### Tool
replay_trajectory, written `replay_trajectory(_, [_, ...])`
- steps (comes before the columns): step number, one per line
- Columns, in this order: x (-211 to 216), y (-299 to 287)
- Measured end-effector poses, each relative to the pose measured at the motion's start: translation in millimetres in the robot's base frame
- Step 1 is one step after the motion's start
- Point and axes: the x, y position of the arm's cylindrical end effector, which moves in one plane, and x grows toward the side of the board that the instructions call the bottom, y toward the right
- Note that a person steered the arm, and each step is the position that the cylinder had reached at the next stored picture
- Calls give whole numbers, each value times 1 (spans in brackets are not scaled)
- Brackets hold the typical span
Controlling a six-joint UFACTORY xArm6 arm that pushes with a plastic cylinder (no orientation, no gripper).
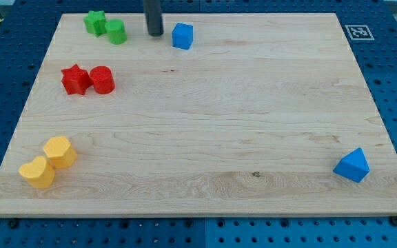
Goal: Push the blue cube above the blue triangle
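Observation:
The blue cube sits near the view's top, a little left of centre, on the wooden board. The blue triangle lies far off at the view's bottom right, near the board's right edge. My tip is the lower end of the dark rod. It stands just left of the blue cube with a small gap between them, and right of the green blocks.
A green star and a green cylinder sit at the top left. A red star and a red cylinder lie below them. Two yellow blocks sit at the bottom left. A marker tag is at the top right corner.

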Motion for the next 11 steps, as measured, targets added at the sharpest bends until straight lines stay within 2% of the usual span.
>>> replay_trajectory(2, [30, 59])
replay_trajectory(4, [106, 126])
replay_trajectory(6, [117, 197])
replay_trajectory(7, [136, 226])
replay_trajectory(11, [133, 305])
